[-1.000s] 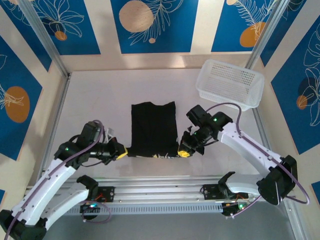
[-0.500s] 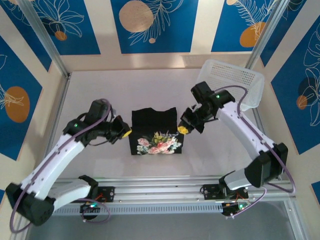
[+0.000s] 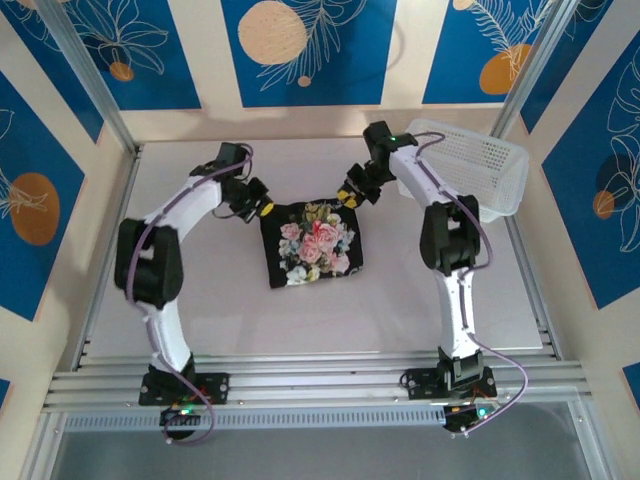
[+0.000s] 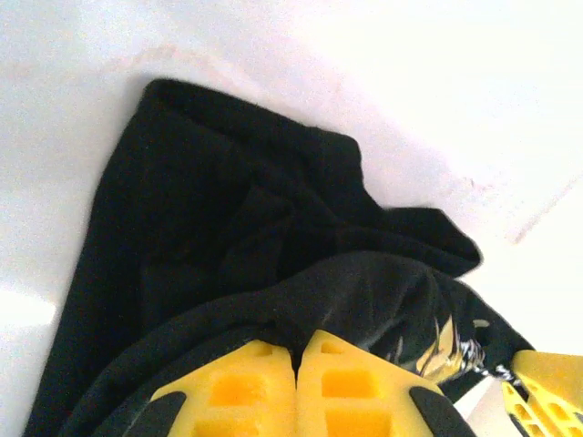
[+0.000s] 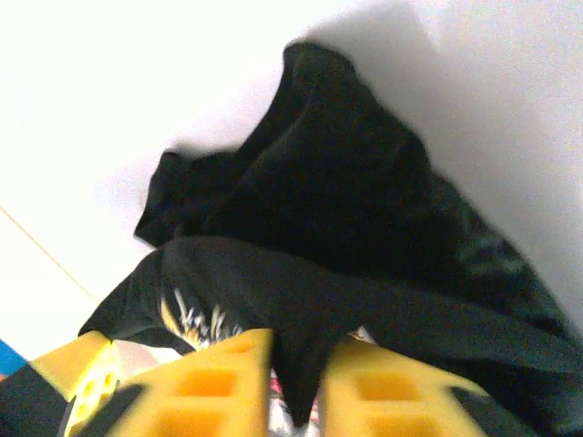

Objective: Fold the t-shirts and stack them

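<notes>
While the white basket (image 3: 478,152) sits at the far right corner of the table (image 3: 190,290), just behind the right arm, the black t-shirt (image 3: 310,245) lies folded mid-table, rose print up. The left pincer (image 3: 264,208) is at its far left corner, fingers pressed together on the cloth. The right pincer (image 3: 351,197) is at the far right corner, fingers slightly apart with a black fold between them.
</notes>
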Controlling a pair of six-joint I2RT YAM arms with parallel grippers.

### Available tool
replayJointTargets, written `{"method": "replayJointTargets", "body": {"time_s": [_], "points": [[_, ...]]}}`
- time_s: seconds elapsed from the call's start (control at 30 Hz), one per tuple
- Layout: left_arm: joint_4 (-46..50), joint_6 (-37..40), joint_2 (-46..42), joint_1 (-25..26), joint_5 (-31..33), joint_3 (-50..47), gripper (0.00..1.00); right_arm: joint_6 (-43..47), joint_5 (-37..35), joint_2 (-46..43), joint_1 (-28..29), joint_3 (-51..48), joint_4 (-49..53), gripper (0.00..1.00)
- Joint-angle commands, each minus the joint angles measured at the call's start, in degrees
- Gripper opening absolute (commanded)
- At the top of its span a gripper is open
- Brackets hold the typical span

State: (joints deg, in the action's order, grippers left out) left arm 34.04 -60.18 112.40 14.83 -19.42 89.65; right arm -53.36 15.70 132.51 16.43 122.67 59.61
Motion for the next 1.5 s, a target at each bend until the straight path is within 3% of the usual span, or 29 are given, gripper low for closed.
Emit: {"method": "replayJointTargets", "body": {"time_s": [0.0, 0.07, 0.13, 0.23, 0.43, 0.53, 0.7, 0.97, 1.13, 1.2, 1.33, 1.4, 1.47], "points": [[1.2, 4.7, 2.5, -1.4, 1.4, 5.5, 0.3, 4.4, -0.7, 5.0, -0.7, 11.2, 4.6, 0.45], [1.1, 6.1, 0.5, -1.5, 3.9, 6.0, 0.49, 5.1, -2.6, 5.5, -1.0, 13.7, 7.3, 0.54], [2.5, 7.6, -3.0, -1.3, 6.4, 5.4, 0.51, 6.6, -4.2, 1.7, -0.8, 10.9, 6.6, 0.57], [3.8, 7.0, -11.6, -0.5, 9.1, -0.9, 0.5, 8.6, -8.0, -9.6, -0.3, -1.7, 1.3, 0.6], [-1.7, -3.6, -28.8, 3.7, 4.8, -25.3, 0.51, 9.7, -9.1, -29.9, -0.8, -29.3, -6.1, 0.59], [-7.5, -8.2, -33.2, 4.5, 2.5, -34.5, 0.58, 9.3, -6.2, -38.5, -0.4, -42.0, -11.4, 0.59], [-13.3, -4.4, -26.7, 4.3, 2.1, -33.5, 0.65, 9.1, -4.0, -48.7, 1.0, -54.0, -16.4, 0.59], [-19.0, 0.8, -11.4, 3.9, 2.3, -27.3, 0.64, 8.9, -2.5, -51.6, 1.5, -56.3, -15.5, 0.58], [-16.6, 3.4, -4.9, 3.9, 4.0, -22.5, 0.52, 7.7, -2.3, -53.1, 1.7, -57.7, -15.2, 0.58], [-15.8, 3.7, -3.0, 3.6, 5.6, -20.9, 0.41, 7.3, -2.3, -54.0, 1.8, -58.6, -15.2, 0.58], [-13.7, 2.5, -0.7, 2.0, 9.3, -18.2, 0.08, 6.5, -2.6, -55.4, 2.0, -60.0, -15.0, 0.57], [-11.4, 2.6, 0.4, 0.5, 11.7, -16.0, 0.01, 6.3, -2.6, -55.9, 2.0, -60.2, -14.7, 0.57], [-9.5, 3.4, 1.8, -1.5, 12.8, -13.7, 0.0, 6.2, -2.8, -56.3, 1.9, -60.2, -14.4, 0.57]]}}
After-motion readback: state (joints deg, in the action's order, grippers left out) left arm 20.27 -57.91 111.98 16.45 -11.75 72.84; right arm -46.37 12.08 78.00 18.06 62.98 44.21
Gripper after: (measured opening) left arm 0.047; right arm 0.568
